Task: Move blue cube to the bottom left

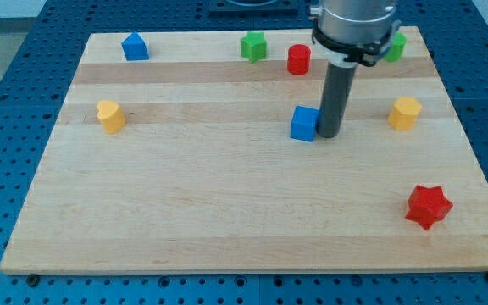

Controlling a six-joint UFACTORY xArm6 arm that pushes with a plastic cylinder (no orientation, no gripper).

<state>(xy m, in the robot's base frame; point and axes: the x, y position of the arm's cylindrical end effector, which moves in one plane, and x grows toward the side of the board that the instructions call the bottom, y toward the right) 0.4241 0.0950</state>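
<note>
The blue cube (304, 123) sits a little right of the board's middle, in the upper half. My tip (329, 135) stands right next to it on its right side, touching or almost touching it. The dark rod rises from there to the arm's grey body at the view's top. The wooden board (185, 212) lies flat and fills most of the view.
A second blue block, house-shaped (135, 47), is at the top left. A green star (253, 46), a red cylinder (299, 59) and a green block (395, 47), partly hidden by the arm, line the top. Yellow blocks sit at left (110, 116) and right (404, 113). A red star (428, 206) is bottom right.
</note>
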